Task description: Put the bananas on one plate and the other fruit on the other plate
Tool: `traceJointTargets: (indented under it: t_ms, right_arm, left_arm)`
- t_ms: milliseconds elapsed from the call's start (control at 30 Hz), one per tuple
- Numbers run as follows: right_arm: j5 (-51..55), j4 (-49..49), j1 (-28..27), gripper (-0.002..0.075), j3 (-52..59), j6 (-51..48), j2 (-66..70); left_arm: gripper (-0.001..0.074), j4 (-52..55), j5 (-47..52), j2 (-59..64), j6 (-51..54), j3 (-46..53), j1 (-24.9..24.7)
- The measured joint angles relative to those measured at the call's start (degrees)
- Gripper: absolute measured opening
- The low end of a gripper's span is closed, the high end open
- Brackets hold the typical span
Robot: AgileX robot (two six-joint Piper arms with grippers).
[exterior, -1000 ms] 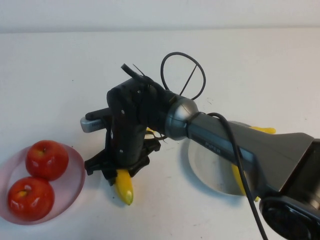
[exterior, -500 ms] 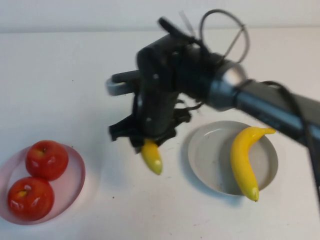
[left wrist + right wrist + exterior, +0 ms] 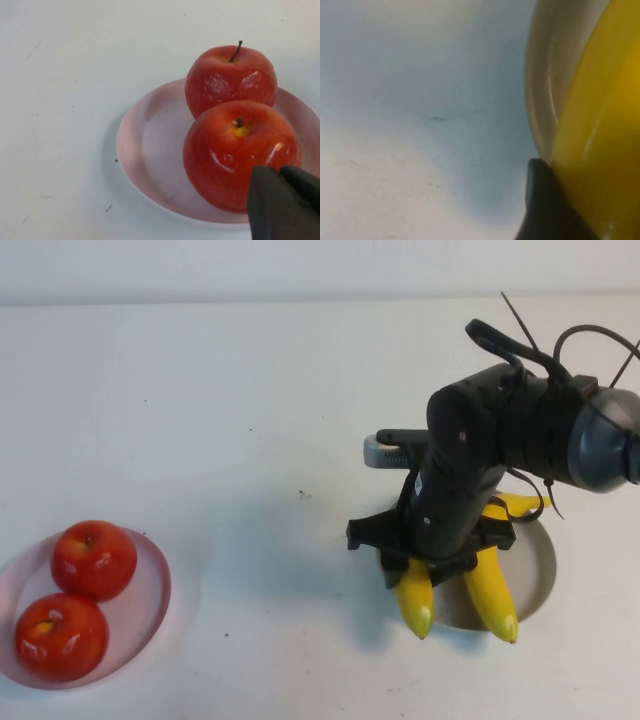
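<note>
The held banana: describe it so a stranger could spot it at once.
Find the grey plate on the table's right. Over its left rim, the right end effector grips a banana. Unlike the neighbouring banana lying on the plate, it is held in black fingers.

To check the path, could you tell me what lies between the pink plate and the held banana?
In the high view, only bare white table lies between the pink plate and the banana held by the right end effector.

bench [image 3: 200,400]: plain white | two glossy apples [image 3: 93,559]: red | round translucent plate [image 3: 150,595]: pink | two curved bananas [image 3: 415,598]: yellow, pale tips | round plate [image 3: 540,565]: grey-beige | right claw [image 3: 430,562]: black | left claw [image 3: 285,205]: black
</note>
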Motion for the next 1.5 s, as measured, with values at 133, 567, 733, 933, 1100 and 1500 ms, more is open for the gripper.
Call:
traceJointTargets:
  t_ms: [133, 567, 733, 933, 1100, 1500]
  right_arm:
    - [-0.68, 0.50, -0.68, 0.0305, 0.11, 0.00, 0.00]
    - [1.69, 0.04, -2.01, 0.0479, 0.11, 0.09, -0.93]
    - [3.01, -0.05, -1.02, 0.0420, 0.11, -0.57, -7.06]
    - [11.53, 0.03, -0.24, 0.0139, 0.20, -8.19, -17.15]
    - [12.51, 1.02, -0.24, 0.0004, 3.61, -12.30, -25.10]
    - [13.89, 2.53, -0.24, -0.0015, 18.70, -17.24, -48.22]
  left_arm:
    - [0.0001, 0.00, 0.00, 0.00, 0.00, 0.00, 0.00]
    - [0.0001, 0.00, 0.00, 0.00, 0.00, 0.00, 0.00]
    - [0.0001, 0.00, 0.00, 0.00, 0.00, 0.00, 0.00]
    - [0.0001, 0.00, 0.00, 0.00, 0.00, 0.00, 0.00]
    - [0.0001, 0.00, 0.00, 0.00, 0.00, 0.00, 0.00]
    - [0.0001, 0.00, 0.00, 0.00, 0.10, 0.00, 0.00]
